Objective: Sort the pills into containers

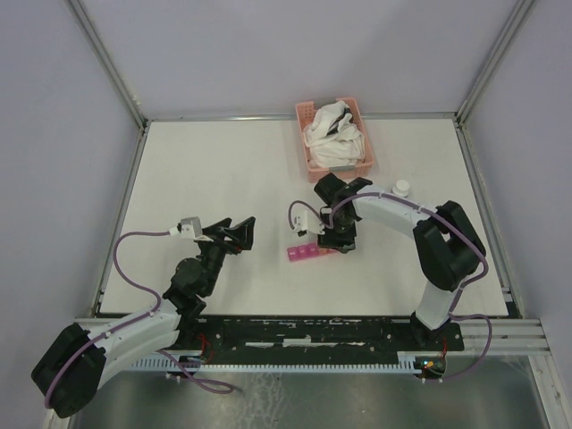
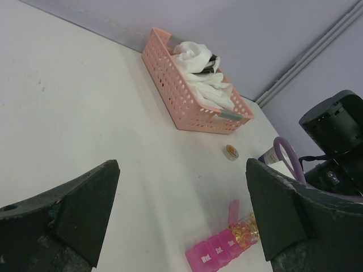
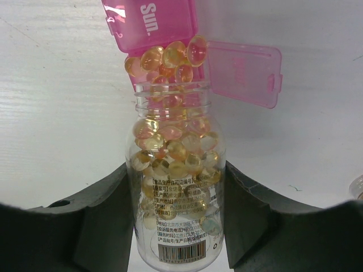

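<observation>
My right gripper [image 3: 178, 175] is shut on a clear round jar [image 3: 177, 226] full of amber pills [image 3: 170, 144]. The jar is tipped with its mouth at the end compartment of the magenta-pink containers strip [image 3: 161, 17], beside the one marked "Sun.". That compartment's lid [image 3: 245, 71] stands open and pills [image 3: 167, 56] are heaped in it. From above, the strip [image 1: 304, 253] lies mid-table under my right gripper [image 1: 338, 237]. My left gripper [image 1: 238, 232] hovers open to the strip's left with nothing between its fingers [image 2: 74, 218]. Its wrist view shows the strip [image 2: 215, 252] and the pills [image 2: 245, 232].
A pink lattice basket [image 1: 335, 134] with white cloth stands at the back. A white-capped bottle [image 1: 402, 188] stands behind my right arm. A small round cap [image 2: 231, 152] lies on the table between basket and strip.
</observation>
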Controlling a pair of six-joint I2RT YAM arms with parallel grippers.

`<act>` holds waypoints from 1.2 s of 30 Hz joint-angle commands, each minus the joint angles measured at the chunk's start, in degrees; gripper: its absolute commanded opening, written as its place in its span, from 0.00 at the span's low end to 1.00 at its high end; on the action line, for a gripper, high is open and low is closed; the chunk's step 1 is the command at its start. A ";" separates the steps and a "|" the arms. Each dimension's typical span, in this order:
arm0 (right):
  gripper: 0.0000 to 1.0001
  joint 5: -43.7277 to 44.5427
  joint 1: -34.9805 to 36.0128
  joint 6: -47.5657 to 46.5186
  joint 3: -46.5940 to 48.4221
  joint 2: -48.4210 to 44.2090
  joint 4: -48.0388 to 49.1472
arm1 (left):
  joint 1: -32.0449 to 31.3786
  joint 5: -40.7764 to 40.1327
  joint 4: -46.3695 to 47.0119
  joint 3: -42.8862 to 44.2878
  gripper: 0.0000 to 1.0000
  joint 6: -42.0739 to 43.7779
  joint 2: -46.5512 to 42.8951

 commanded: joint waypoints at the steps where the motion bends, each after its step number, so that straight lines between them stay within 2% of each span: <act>1: 0.01 -2.94 -1.06 -1.03 -0.49 -2.79 0.09 | 0.33 0.06 3.08 -0.45 0.99 -2.45 0.04; 36: 0.01 -17.95 -9.23 -5.02 -1.79 -3.51 -0.27 | 0.44 -0.02 2.59 -0.09 0.99 -2.54 0.54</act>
